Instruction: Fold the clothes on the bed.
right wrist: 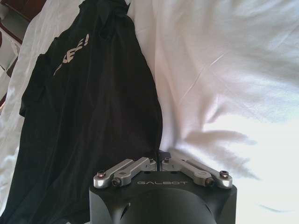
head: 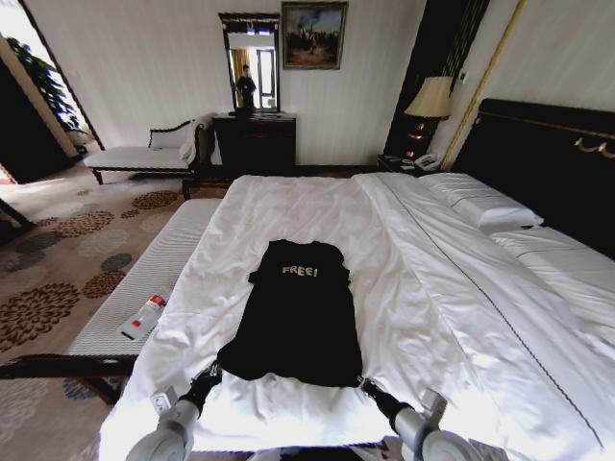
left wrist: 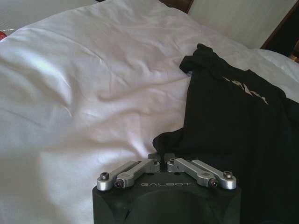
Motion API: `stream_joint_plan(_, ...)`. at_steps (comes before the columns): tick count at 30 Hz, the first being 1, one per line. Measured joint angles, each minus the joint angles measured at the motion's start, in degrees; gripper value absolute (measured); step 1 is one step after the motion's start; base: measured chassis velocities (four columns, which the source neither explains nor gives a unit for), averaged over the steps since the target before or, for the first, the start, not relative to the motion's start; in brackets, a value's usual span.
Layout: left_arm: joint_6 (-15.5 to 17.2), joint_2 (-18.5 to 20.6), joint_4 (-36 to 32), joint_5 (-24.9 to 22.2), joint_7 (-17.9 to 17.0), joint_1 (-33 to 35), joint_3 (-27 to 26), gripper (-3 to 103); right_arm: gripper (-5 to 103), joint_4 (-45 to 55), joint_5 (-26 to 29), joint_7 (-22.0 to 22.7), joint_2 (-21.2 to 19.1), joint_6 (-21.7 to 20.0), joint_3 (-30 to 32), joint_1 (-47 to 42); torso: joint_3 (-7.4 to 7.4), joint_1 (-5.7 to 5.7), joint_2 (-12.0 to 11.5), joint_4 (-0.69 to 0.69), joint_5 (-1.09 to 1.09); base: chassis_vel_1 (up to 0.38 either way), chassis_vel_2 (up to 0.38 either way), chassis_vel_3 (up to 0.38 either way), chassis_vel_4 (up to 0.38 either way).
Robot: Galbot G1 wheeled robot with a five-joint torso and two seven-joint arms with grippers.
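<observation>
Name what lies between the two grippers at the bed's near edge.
Head view: the black T-shirt's hem spans from left gripper to right gripper, over white duvet.

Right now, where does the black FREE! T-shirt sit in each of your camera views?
Head view: black T-shirt lies flat mid-bed on the white duvet, hem nearest the robot.
Left wrist view: T-shirt beyond the left gripper, which is shut on a hem corner.
Right wrist view: T-shirt beyond the right gripper, also shut on the hem.
Shared landmark: the white FREE! lettering.
</observation>
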Motion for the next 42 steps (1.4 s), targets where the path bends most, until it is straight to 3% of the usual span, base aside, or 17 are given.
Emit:
stream_joint_plan(12,-0.57,-0.43,-2.53,0.09,-0.73,3.29,-0.34,2,0,1.59,-0.22,0.58,0.06,0.15,0.0,-0.28,0.0,0.0,0.0,0.0,0.0,0.0,0.0,0.0,0.0)
stream_joint_plan(18,-1.91,-2.2,-5.03,0.72,-0.99,6.59,-1.12,2,0,3.39,-3.01,2.52,0.29,-2.88,1.61,-1.5,0.0,0.0,0.0,0.0,0.0,0.0,0.0,0.0,0.0)
stream_joint_plan(25,-2.61,-4.87,-9.07,0.81,-0.13,11.3,-3.57,2,0,6.4,-1.29,7.46,0.51,-7.81,3.26,-2.72,0.0,0.0,0.0,0.0,0.01,0.0,0.0,0.0,0.0)
stream_joint_plan(36,-5.11,-6.07,-10.18,0.88,1.22,16.35,-5.36,2,0,8.65,1.18,10.66,0.62,-10.92,5.95,-3.99,0.0,0.0,0.0,0.0,0.0,0.0,0.0,0.0,0.0)
stream_joint_plan(42,-7.76,-7.89,-13.0,3.24,2.9,22.61,-5.94,2,0,10.55,0.47,12.57,1.07,-12.96,6.1,-6.46,0.0,0.0,0.0,0.0,0.0,0.0,0.0,0.0,0.0)
